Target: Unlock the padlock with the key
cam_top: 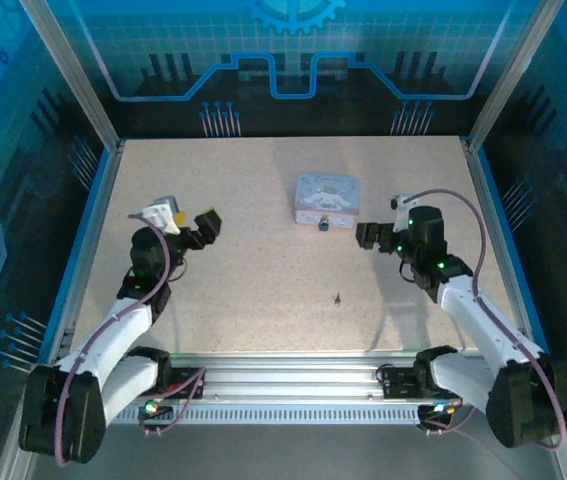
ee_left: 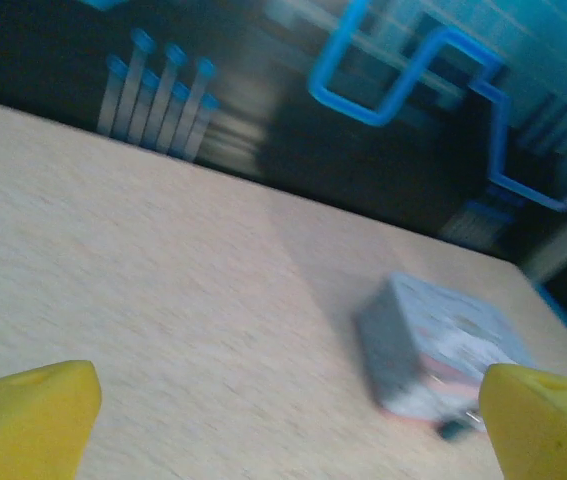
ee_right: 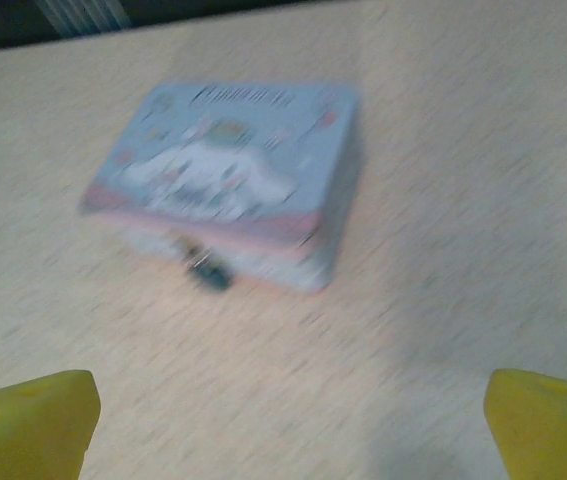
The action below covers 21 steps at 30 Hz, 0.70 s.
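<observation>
Here, both sets of fingers hang released and empty over the surface (cam_top: 243,290), with the padlock (cam_top: 323,225) on the tin (cam_top: 327,198) and the key (cam_top: 338,298) lying apart.

The left fingers (cam_top: 206,224) are spread wide over the left part of the surface, grasping nothing. The right fingers (cam_top: 368,236) are likewise spread and empty, just right of the pale blue cartoon-print tin. The small dark padlock sits at the middle of the tin's near side, touching it; blur hides its shackle. The key lies on the bare surface, nearer the arm bases than the tin, well apart from the padlock and from both sets of fingers.
</observation>
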{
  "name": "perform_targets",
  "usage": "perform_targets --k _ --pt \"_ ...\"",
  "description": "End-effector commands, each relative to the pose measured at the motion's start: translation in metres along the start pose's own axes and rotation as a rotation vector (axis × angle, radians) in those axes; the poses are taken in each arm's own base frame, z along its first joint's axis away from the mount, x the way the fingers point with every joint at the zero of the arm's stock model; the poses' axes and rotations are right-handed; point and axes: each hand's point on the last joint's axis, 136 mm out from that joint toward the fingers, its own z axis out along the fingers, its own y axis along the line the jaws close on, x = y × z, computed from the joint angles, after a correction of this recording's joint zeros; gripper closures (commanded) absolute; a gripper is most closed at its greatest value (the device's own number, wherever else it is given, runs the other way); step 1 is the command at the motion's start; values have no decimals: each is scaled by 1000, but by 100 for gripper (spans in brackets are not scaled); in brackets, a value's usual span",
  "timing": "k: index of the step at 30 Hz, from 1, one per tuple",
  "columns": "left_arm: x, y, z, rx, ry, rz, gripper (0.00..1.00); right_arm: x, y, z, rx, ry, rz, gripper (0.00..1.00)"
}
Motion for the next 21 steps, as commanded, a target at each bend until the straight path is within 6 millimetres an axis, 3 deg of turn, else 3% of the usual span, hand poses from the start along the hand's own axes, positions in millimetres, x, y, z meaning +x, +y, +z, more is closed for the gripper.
perform_targets --k 1,4,9,15,21 --pt "54 -24 -3 67 210 -170 1 78 24 -15 -47 254 176 1" --pt "83 -48 -2 137 306 -217 1 114 40 -23 -67 343 234 5" --pt "116 -83 4 227 381 -229 1 151 54 -24 -73 433 263 13" --pt "138 -105 15 273 444 -219 1 166 58 -9 5 513 218 27" --pt "150 -110 18 282 468 -222 1 170 63 6 59 541 195 42"
